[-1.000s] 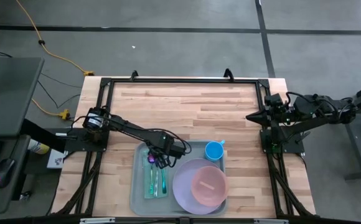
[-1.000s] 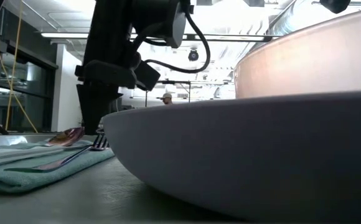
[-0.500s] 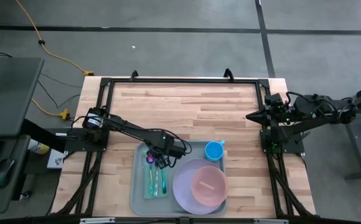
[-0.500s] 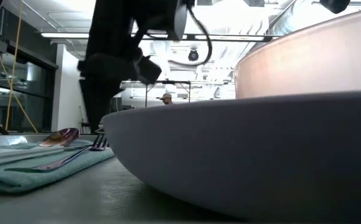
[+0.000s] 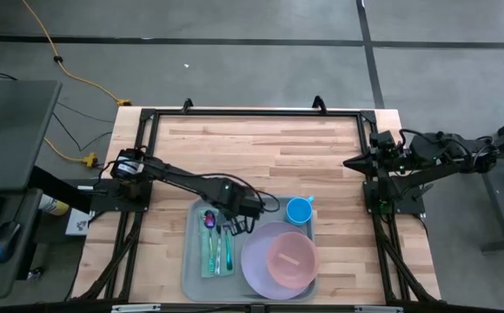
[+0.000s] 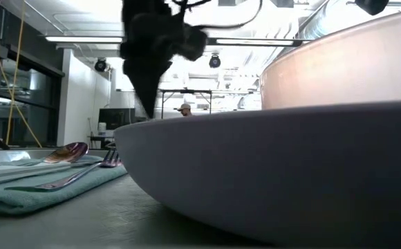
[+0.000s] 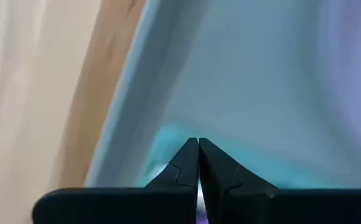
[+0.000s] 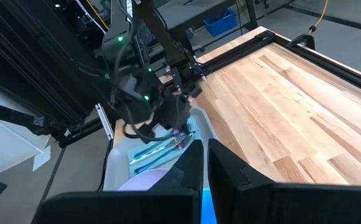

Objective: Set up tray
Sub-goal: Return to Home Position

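Retreat of the left gripper [image 5: 235, 228] from the laid tray [image 5: 186, 261] — place setting looks finished.

Over the last second the left gripper has lifted clear of the teal napkin [image 6: 21, 197] at the tray's left side and swung toward the tray's middle. It now hangs above the tray by the purple plate [image 5: 256, 265], jaws pressed together on nothing. The violet spoon [image 6: 66, 152] and fork [image 6: 107, 160] have stayed put on the napkin. The pink bowl [image 5: 291, 255] sits on the plate in the tray's right half, and the blue cup [image 5: 299, 209] stands in the tray's far right corner. The tray itself lies at the near middle of the wooden table. The right gripper [image 5: 349, 163] waits well off to the tray's right, fingers drawn all but together and empty. Judging by this, only the pull-back remains — nothing left to place.
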Available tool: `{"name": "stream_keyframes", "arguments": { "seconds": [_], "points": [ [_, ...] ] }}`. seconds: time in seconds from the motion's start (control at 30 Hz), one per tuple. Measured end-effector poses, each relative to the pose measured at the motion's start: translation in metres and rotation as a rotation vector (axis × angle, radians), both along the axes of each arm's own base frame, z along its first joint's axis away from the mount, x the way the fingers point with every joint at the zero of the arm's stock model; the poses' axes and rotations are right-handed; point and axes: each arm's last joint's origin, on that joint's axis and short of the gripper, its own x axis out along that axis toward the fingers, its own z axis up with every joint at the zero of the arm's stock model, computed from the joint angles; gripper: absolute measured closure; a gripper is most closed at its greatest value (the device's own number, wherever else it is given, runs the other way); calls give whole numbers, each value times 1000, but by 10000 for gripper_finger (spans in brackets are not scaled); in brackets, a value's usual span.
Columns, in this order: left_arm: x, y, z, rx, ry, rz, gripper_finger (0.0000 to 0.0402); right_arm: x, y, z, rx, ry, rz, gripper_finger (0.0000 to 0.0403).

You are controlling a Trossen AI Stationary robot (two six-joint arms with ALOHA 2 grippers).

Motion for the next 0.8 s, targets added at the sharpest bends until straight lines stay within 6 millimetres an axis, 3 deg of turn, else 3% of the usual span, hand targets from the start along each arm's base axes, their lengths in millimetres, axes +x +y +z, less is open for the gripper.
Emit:
{"name": "stream_keyframes", "arguments": {
  "seconds": [0.13, 0.27, 0.4, 0.53, 0.67, 0.8],
  "points": [
    [16, -4, 3, 8, -168, -42, 357, 0, 0, 0, -19, 4, 6, 403],
    [30, -5, 20, 64, -380, -130, 357, -2, 0, 0, -31, -3, 21, 403],
    [29, -2, 33, 153, -456, -113, 357, -15, -3, 3, -25, -52, 22, 403],
    [18, 3, 46, 220, -512, -82, 357, -40, -11, 4, -21, -120, -16, 403],
    [-4, 9, 47, 229, -573, -37, 357, -68, -19, -1, -14, -156, -70, 403],
    [-44, 15, 39, 221, -715, 53, 357, -88, -24, -7, 2, -189, -86, 403]
  ]
}}
